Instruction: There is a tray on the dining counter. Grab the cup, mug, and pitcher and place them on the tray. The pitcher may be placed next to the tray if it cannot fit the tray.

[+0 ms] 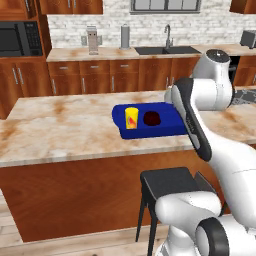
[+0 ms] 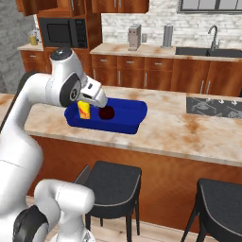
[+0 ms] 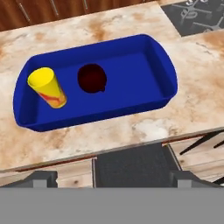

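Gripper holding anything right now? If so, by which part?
Nothing held. The gripper is open above the bright-blue rectangular tray, where the small yellow cup and dark maroon mug stand.

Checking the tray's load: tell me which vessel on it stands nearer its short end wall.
The yellow cup, upright close to one short end of the blue tray. The dark mug sits further in, toward the middle.

Tray right half free; cup, mug crowd left

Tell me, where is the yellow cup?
The yellow cup stands upright inside the blue tray at its left end in the hand view, beside the dark mug.
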